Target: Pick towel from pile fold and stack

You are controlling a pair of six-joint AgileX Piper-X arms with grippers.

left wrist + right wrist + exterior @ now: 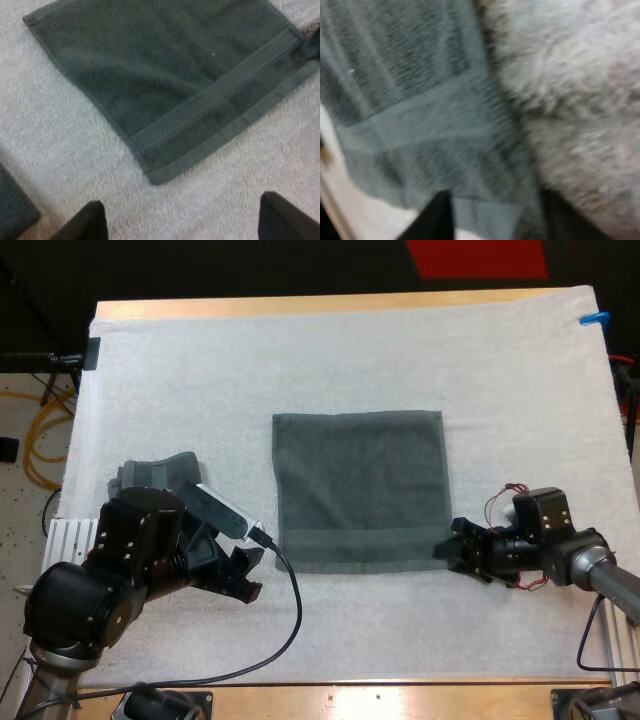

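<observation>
Grey-green flat terry towel (pixel 358 490) lies between two spread-jawed grippers: right gripper (pixel 452 550) straddles its near right corner, left gripper (pixel 250 573) hangs just off its near left.

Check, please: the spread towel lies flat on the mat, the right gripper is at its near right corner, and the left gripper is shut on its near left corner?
One error: the left gripper is open, short of the spread towel's near left corner, as the left wrist view shows. The rest is right.
</observation>
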